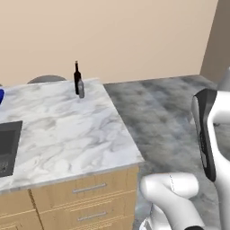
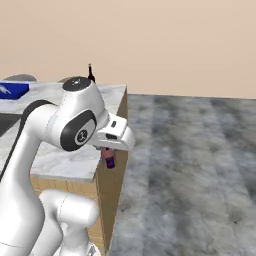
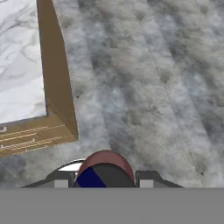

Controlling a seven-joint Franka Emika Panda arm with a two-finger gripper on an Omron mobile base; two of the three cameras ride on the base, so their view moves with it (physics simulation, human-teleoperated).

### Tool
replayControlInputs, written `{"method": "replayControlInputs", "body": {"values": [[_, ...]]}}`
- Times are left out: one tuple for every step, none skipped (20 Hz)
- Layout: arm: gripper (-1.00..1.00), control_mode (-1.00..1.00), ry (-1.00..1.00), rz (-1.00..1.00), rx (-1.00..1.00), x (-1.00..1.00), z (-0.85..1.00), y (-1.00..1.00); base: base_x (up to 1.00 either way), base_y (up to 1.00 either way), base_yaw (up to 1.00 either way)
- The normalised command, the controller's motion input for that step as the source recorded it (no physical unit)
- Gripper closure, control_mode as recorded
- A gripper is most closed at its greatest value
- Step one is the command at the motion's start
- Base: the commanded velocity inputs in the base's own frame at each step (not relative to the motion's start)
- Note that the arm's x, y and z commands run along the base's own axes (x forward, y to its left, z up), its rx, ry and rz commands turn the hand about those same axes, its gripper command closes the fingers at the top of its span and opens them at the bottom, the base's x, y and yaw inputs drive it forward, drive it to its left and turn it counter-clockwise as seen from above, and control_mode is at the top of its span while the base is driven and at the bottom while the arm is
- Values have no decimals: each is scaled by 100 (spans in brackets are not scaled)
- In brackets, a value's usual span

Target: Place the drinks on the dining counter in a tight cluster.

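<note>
Drinks first, reading left to right: on the dining counter (image 1: 67, 134) you see the tall dark wine bottle (image 1: 77, 77) standing upright near the far right corner of the marble top, with the small grey bottle (image 1: 81, 89) upright just beside it on its right, the two close enough that you cannot tell whether they touch. At the counter's left edge sits the dark cooktop (image 1: 9, 146), and a blue object (image 1: 1, 95) shows at the far left rim. Move on to the right base view and you find the third drink, the reddish bottle (image 2: 109, 157), off the counter altogether: it hangs under the gripper (image 2: 108, 152), out past the counter's right side and level with the upper part of the tan wood base, above the grey floor (image 2: 190, 170). In the hand view the reddish bottle's rounded top and a patch of blue label sit right between the two finger tips (image 3: 61, 179), so your jaws are clamped on it, one tip on each side. From that camera the counter corner lies to the upper left, well apart from the held bottle, and the other two bottles, out of its view, stand well away at the counter's far end.
</note>
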Motion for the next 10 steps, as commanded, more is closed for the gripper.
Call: {"method": "replayControlInputs", "body": {"values": [[100,100,0,0,0,0,0,0,90,-100,29],[100,100,0,0,0,0,0,0,96,-100,34],[100,100,0,0,0,0,0,0,99,-100,35],[100,100,0,0,0,0,0,0,96,-100,39],[100,100,0,0,0,0,0,0,96,-100,40],[100,100,0,0,0,0,0,0,98,-100,42],[100,100,0,0,0,0,0,0,97,-92,48],[100,100,0,0,0,0,0,0,86,-85,52],[100,100,0,0,0,0,0,0,75,-79,62],[100,100,0,0,0,0,0,0,78,-77,67]]}}
